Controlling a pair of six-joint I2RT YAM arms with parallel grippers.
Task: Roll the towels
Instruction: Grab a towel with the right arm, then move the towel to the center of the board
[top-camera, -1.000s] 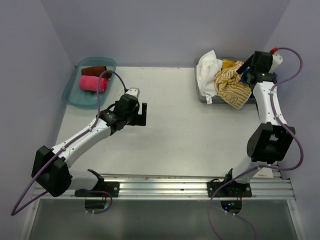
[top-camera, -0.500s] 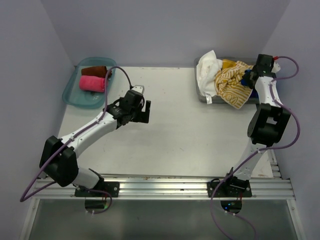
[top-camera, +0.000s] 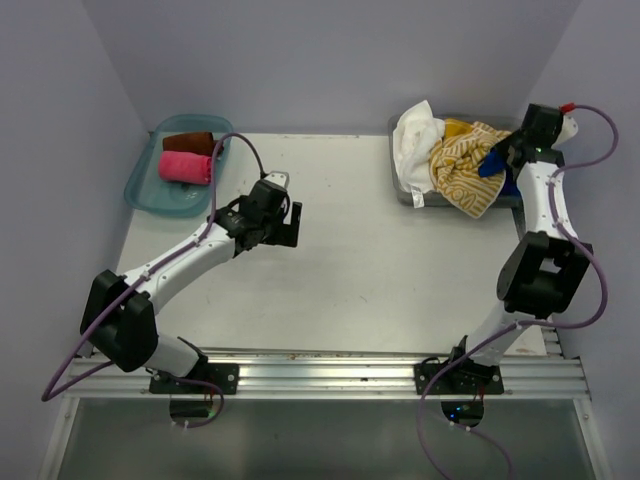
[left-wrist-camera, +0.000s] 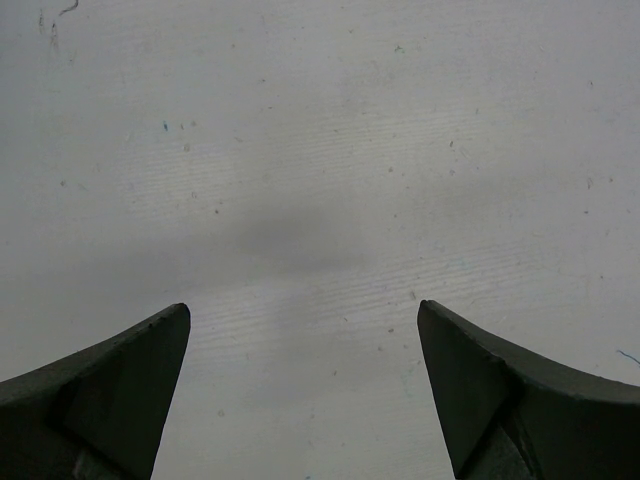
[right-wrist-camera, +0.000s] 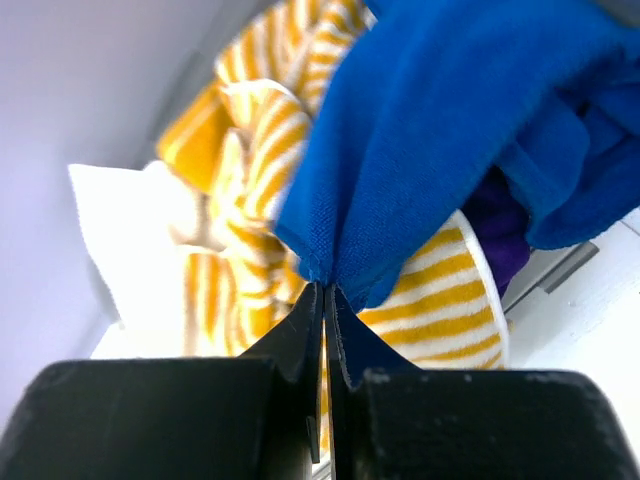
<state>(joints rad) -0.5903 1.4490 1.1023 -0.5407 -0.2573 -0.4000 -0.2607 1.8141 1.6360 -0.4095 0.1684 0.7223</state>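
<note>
Right tool (right-wrist-camera: 325, 300) is clenched on a pinched edge of the blue towel (right-wrist-camera: 440, 120), over the grey bin (top-camera: 403, 193) at far right. The cloth looks light and limp and will drape. A corner grip would likely spread it better than this fold edge. It lies against the yellow striped towel (top-camera: 462, 178), with the purple towel (right-wrist-camera: 500, 215) behind and the white towel (top-camera: 415, 135) at the bin's left. Risk: the striped one drags out with it. Left tool (left-wrist-camera: 303, 330) is released, jaws wide over bare bench (top-camera: 380, 260). Pink roll (top-camera: 186, 167) and brown roll (top-camera: 188, 142) sit in the teal tray (top-camera: 140, 190) far left, touching.
</note>
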